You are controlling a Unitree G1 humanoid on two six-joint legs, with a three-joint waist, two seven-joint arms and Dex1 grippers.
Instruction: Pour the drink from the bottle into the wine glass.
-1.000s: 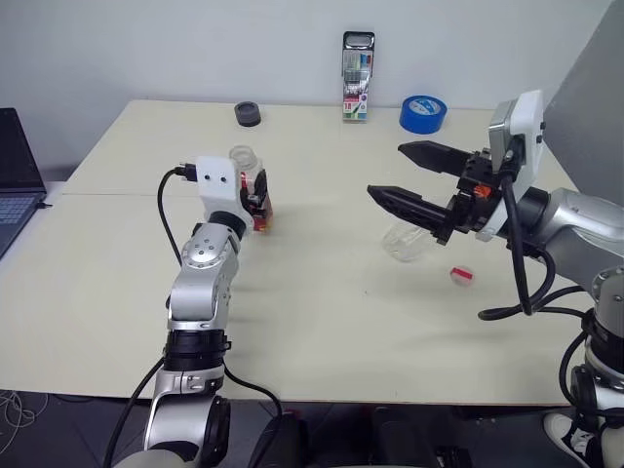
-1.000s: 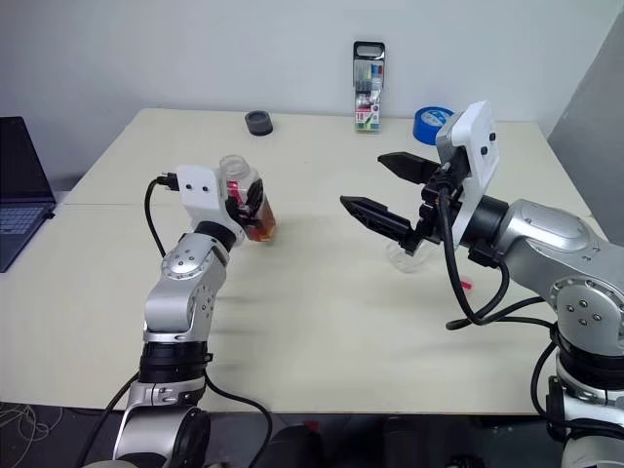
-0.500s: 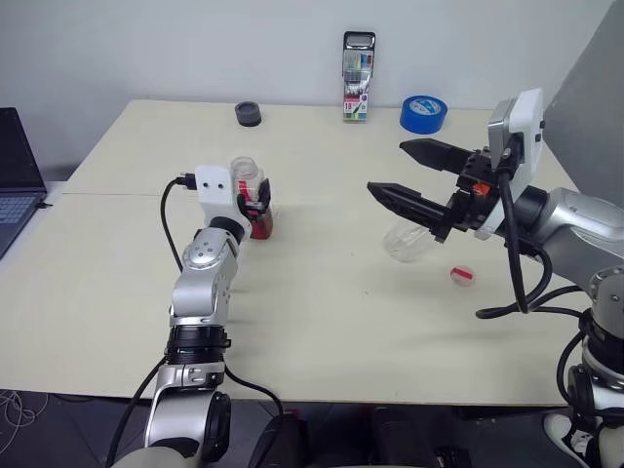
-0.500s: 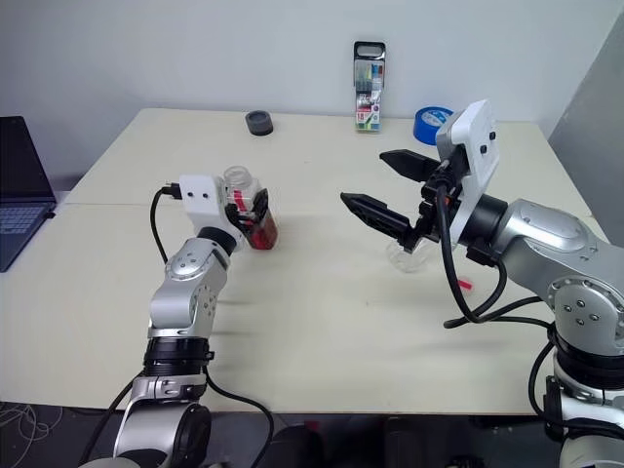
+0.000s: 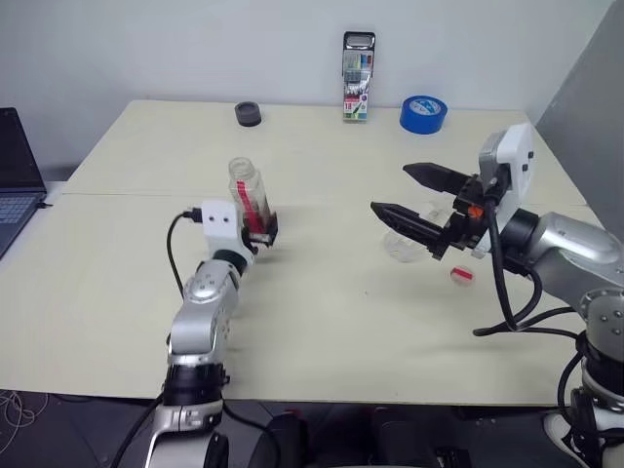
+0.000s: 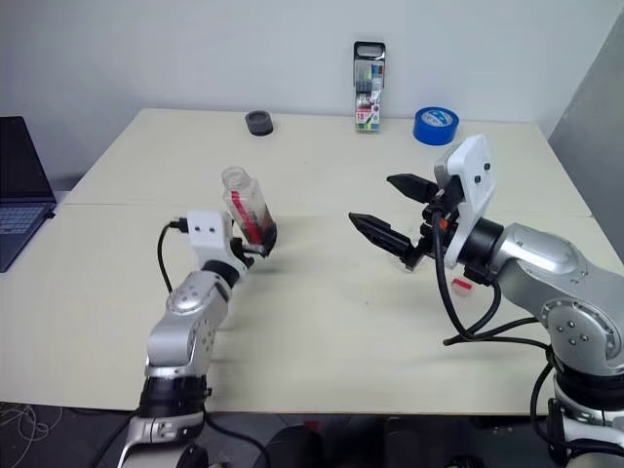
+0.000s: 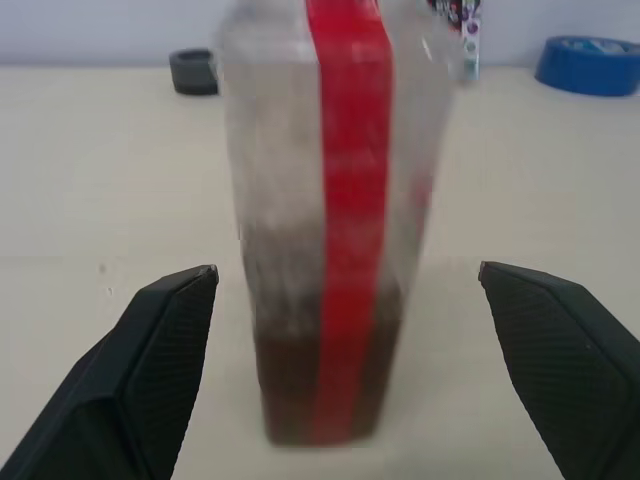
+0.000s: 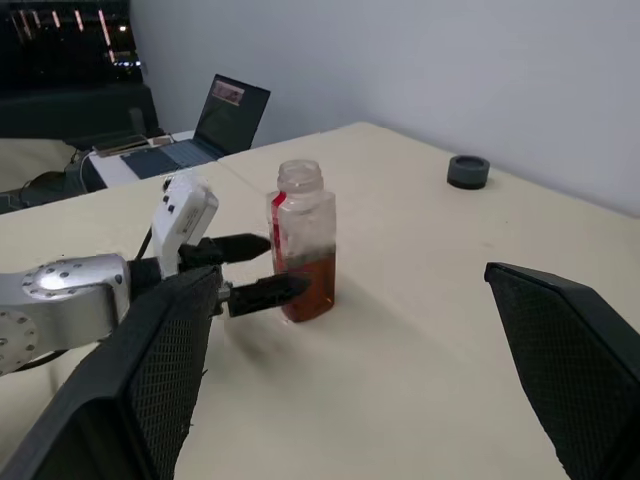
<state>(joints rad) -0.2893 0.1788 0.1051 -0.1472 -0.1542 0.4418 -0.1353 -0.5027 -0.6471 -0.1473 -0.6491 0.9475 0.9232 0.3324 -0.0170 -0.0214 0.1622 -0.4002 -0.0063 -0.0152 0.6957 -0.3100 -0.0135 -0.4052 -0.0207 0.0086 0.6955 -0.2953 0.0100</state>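
Note:
The bottle (image 5: 248,195) stands upright and uncapped on the table, a little of the reddish-brown drink (image 7: 320,385) in its bottom. My left gripper (image 5: 261,228) is open at the bottle's base, one finger on each side with clear gaps in the left wrist view. To the right, my right gripper (image 5: 390,188) hangs open over the wine glass (image 5: 402,246). The glass is clear, seems to lie on its side, and is partly hidden by the fingers. The right wrist view looks across at the bottle (image 8: 303,240) and my left gripper (image 8: 285,265).
A pink-red cap (image 5: 462,276) lies on the table by the right arm. At the back stand a black ring (image 5: 248,114), a pack of markers (image 5: 357,90) and a blue tape roll (image 5: 422,113). A laptop (image 5: 15,175) sits off the left edge.
My left gripper has opened and let go of the bottle, which went from tilted in the grip to standing on the table. The left hand has sunk and drawn back. The right gripper sank slightly.

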